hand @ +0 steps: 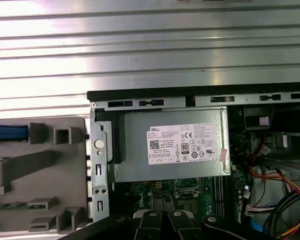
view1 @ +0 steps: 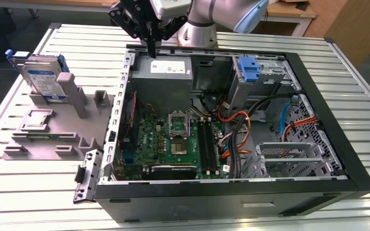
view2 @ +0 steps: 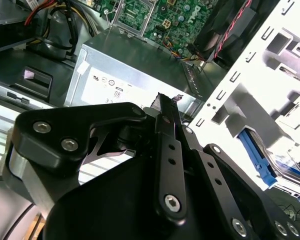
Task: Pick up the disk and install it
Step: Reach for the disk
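Note:
The disk (view1: 42, 77) stands on edge in a grey fixture (view1: 50, 130) on the exterior view's left, outside the computer case. It is silver-grey, with a white-and-blue label and a blue frame. My gripper (view1: 151, 51) hangs above the case's back edge, over the grey power-supply box (view1: 165, 67) and well apart from the disk. Its black fingers (view2: 165, 120) are shut together with nothing between them. In the first wrist view the gripper (hand: 162, 216) is over the motherboard edge, and the disk's blue frame (hand: 7, 132) shows beside the fixture. The second wrist view catches the disk (view2: 285, 167) past the case wall.
The open black computer case (view1: 339, 159) lies on a slatted metal table (view1: 365, 110). Inside are a green motherboard (view1: 172, 139), orange and black cables (view1: 236, 130), a metal drive cage (view1: 271, 72) with a fixed blue bracket (view1: 249, 70), and an empty silver bay (view1: 288, 156).

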